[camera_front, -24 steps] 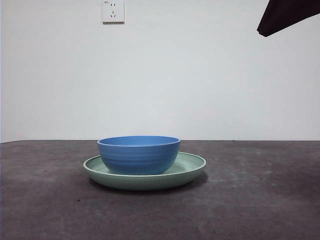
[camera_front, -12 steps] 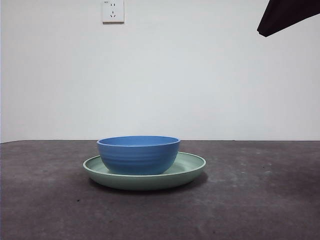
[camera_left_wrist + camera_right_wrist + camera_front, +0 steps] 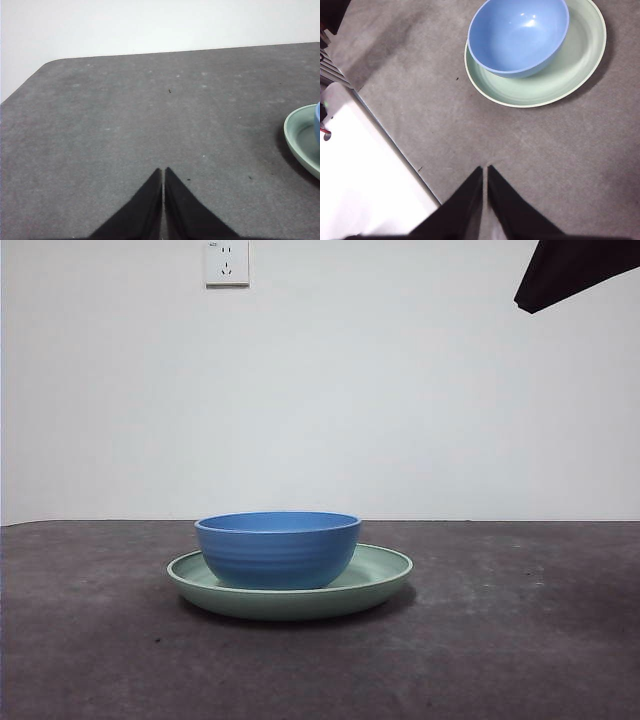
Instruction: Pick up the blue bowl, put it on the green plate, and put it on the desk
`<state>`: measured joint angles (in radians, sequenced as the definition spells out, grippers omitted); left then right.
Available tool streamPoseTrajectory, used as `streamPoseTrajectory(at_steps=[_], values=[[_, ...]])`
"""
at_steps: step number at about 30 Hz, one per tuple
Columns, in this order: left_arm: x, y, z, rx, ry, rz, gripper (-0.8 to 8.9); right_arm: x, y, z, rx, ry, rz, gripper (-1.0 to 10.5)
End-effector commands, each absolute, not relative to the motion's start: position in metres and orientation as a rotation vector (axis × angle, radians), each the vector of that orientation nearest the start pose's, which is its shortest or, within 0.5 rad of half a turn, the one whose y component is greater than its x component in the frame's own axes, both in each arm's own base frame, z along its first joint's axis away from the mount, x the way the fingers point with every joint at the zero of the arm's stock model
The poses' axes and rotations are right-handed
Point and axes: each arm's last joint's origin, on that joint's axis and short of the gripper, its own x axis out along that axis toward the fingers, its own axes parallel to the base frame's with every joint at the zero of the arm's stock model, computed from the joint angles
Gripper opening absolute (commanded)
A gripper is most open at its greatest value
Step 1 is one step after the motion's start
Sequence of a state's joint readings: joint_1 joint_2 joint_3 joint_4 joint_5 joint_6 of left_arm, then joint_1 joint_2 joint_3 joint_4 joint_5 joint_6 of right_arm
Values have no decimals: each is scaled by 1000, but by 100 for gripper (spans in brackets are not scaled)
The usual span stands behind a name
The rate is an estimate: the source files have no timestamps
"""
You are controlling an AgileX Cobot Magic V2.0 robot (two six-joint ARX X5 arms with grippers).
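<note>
The blue bowl (image 3: 277, 549) stands upright on the green plate (image 3: 380, 573), which rests on the desk (image 3: 500, 640). The right wrist view shows the bowl (image 3: 518, 36) empty, sitting toward one side of the plate (image 3: 570, 65). My right gripper (image 3: 484, 171) is shut and empty, held high above the desk and apart from the dishes. My left gripper (image 3: 163, 172) is shut and empty over bare desk, with the plate's edge (image 3: 297, 137) and a sliver of the bowl off to one side. A black arm tip (image 3: 575, 270) shows at the front view's top right corner.
A white wall with a socket (image 3: 226, 262) stands behind the desk. The desk's edge (image 3: 395, 145) runs below my right gripper, with a white floor area beyond it. The desk's rounded corner (image 3: 45, 67) shows in the left wrist view.
</note>
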<state>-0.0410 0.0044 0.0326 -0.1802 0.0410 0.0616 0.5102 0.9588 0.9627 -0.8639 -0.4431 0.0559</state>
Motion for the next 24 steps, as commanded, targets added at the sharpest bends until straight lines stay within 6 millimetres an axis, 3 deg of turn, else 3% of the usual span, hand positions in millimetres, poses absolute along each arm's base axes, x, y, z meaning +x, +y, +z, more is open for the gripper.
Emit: streamPoseTrajectory(at_steps=[1,21,24], values=[[95,-5,149,59,176,-84,8,147,98,315,10,894,883,9],[95,-5,149,59,176,-84,8,147,98,315,7,891,883,9],[95,-5,149,59,176,-84,8,142,85,322,5,827,854,9]])
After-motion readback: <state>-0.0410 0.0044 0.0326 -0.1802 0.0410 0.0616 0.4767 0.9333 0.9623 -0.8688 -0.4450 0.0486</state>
